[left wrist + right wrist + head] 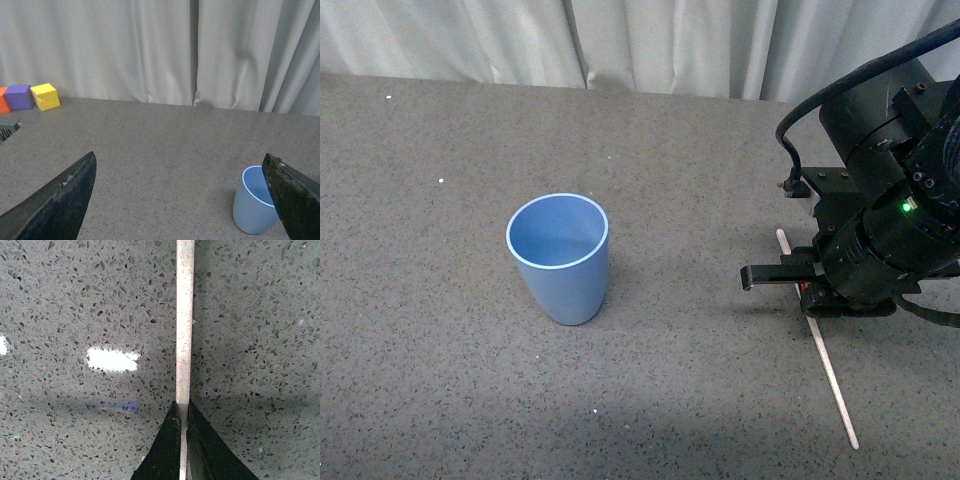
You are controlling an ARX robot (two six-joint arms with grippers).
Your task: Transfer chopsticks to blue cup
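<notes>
The light blue cup [559,258] stands upright and empty on the grey speckled table, left of centre. The chopsticks [830,370], one thin pale stick, lie on the table at the right, running from far to near. My right gripper [807,292] is low over the stick near its far end and shut on it; in the right wrist view the two black fingertips [172,440] pinch the stick [184,320] against the table. My left gripper [180,200] is open and empty; the cup [254,206] shows beside one of its fingers [295,200].
A white curtain [640,40] hangs along the table's far edge. Orange, purple and yellow blocks [45,96] sit far off in the left wrist view, by a dark object at the picture's edge.
</notes>
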